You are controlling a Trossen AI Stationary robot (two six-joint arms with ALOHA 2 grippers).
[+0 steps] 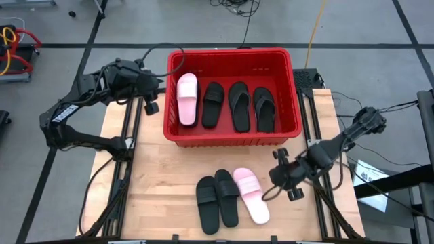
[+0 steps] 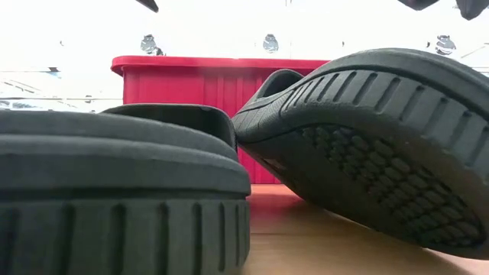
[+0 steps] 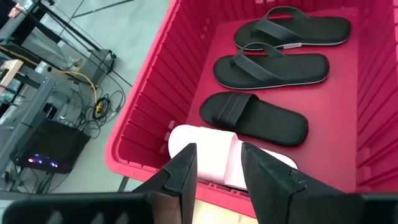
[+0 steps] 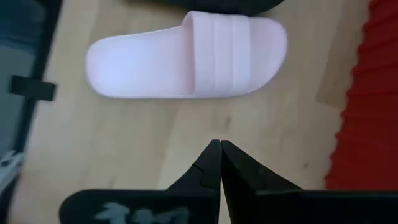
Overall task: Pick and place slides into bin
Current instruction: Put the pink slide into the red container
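- Two black slides (image 1: 217, 200) and one pink slide (image 1: 251, 195) lie on the table's (image 1: 156, 183) near edge.
- Red bin (image 1: 232, 139), far side: a pink slide (image 1: 187, 99), a black slide (image 1: 213, 104), two black flip-flops (image 1: 251, 106).
- Left gripper (image 3: 214, 171): fingers apart, empty, above the bin's left rim.
- Right gripper (image 4: 220, 147): fingers closed together, empty, right of the near pink slide.

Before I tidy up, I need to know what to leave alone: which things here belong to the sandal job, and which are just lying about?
Job:
red bin
pink slide in it
black slide in it
two black flip-flops in it
two black slides on the table
pink slide on the table

Lying about:
yellow cable on the floor
black cables
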